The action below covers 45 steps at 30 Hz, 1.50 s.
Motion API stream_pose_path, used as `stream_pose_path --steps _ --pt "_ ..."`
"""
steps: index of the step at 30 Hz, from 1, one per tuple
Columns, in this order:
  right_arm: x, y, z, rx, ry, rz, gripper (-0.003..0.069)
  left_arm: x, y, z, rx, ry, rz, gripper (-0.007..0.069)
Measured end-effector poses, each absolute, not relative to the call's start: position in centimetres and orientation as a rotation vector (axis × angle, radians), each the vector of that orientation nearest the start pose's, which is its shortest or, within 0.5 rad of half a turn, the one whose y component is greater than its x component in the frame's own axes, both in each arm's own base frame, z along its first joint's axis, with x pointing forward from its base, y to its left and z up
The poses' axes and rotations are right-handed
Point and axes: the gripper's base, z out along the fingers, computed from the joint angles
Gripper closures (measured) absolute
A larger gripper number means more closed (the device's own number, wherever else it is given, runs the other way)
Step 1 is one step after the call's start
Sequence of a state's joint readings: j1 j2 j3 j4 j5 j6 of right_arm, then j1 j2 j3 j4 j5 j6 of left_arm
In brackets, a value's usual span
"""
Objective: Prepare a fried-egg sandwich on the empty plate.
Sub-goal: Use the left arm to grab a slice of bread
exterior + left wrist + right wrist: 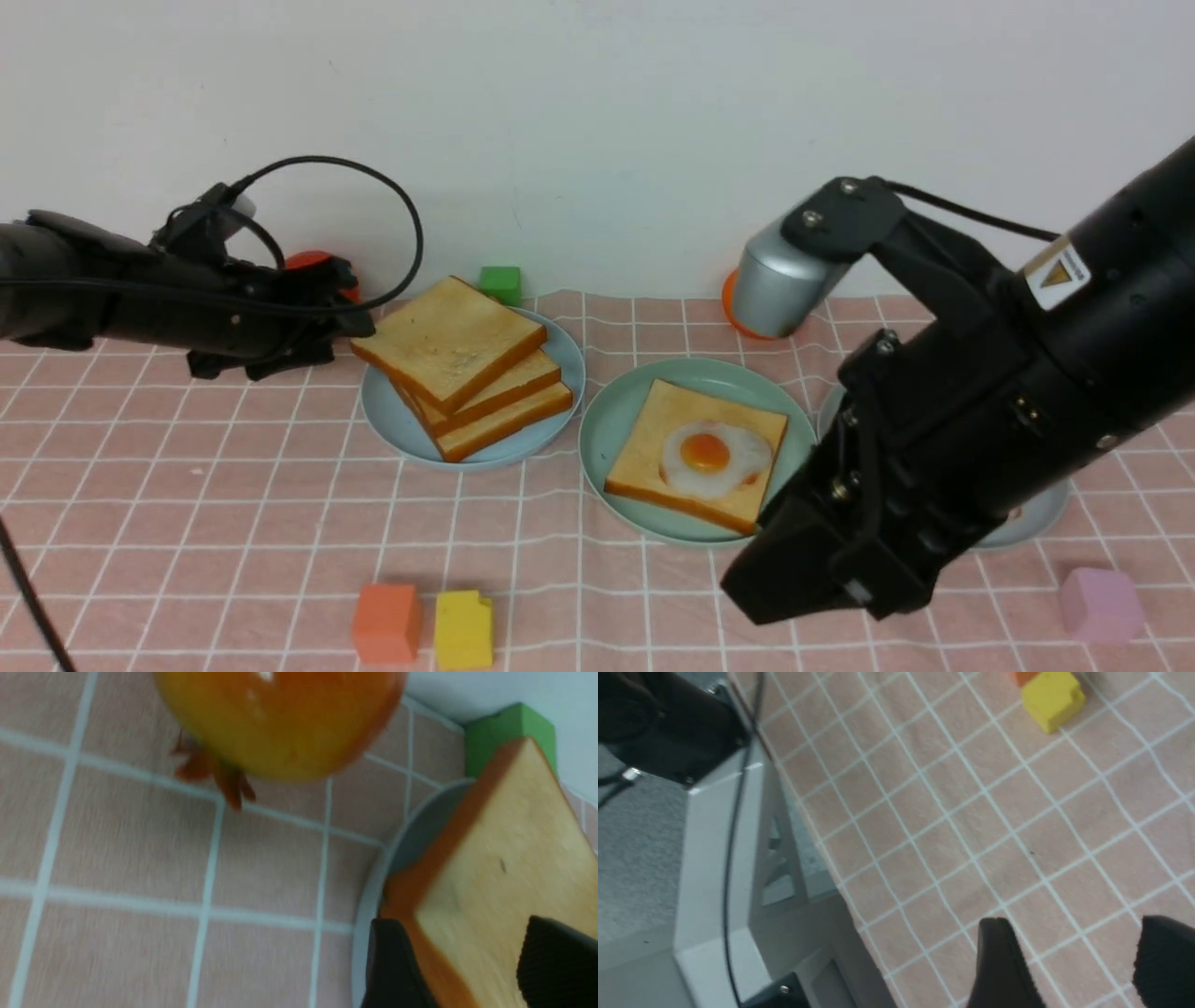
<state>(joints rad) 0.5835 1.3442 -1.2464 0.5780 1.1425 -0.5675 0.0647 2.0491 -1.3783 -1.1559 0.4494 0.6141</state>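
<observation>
**Front view.** Pink checked cloth (233, 485) covers the table. The mint-green plate (611, 420) sits at centre and carries one toast slice (644, 457). The fried egg (714, 457) lies on that slice, yolk up and uncovered.

Just left of it, the pale blue plate (383, 420) holds the toast pile (495, 411), three slices fanned out. The left gripper (353, 322) reaches in from the left, with its tips at the left corner of the top slice (448, 341). An orange fruit (308, 259) shows behind it.

The right gripper (756, 583) hangs above the cloth, near and just right of the mint-green plate. Its arm covers most of the grey-blue plate (1041, 518). A green block (500, 283) stands far behind the pile. An orange block (386, 623) and a yellow block (463, 629) sit side by side at the near edge, and a pink block (1102, 605) sits near right.

**Left wrist view.** The two fingers (392, 970) stand apart with the corner of the top slice (504, 872) between them — one beside the crust, the other over the top face. I cannot tell whether the pads press it. The fruit (280, 718), the green block (504, 732) and the plate rim (369, 905) are in sight.

**Right wrist view.** The fingers (1004, 961) are parted moderately — only cloth (971, 826) shows between them, and they hold nothing. The yellow block (1052, 700) is visible, and the white table frame (714, 858) runs along the cloth's edge.
</observation>
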Motion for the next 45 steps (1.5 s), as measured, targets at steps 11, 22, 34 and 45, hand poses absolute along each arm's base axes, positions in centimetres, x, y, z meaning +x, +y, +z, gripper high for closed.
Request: stream_pose_path --steps 11,22,34,45 --pt "19.3 18.3 35.8 -1.277 2.290 0.805 0.0246 46.0 -0.8 16.9 -0.468 2.325 -0.713 0.0216" --pt "19.3 18.3 35.8 -1.278 2.289 0.805 0.0246 46.1 -0.9 15.7 -0.495 2.346 -0.751 0.0235" --pt "19.3 18.3 35.8 -1.280 2.291 0.806 0.0249 46.0 -1.2 15.8 -0.469 2.352 -0.785 0.0480" --pt "18.0 17.4 37.4 -1.253 2.245 0.805 0.0249 45.3 -1.6 19.0 -0.390 2.324 -0.831 0.0480"
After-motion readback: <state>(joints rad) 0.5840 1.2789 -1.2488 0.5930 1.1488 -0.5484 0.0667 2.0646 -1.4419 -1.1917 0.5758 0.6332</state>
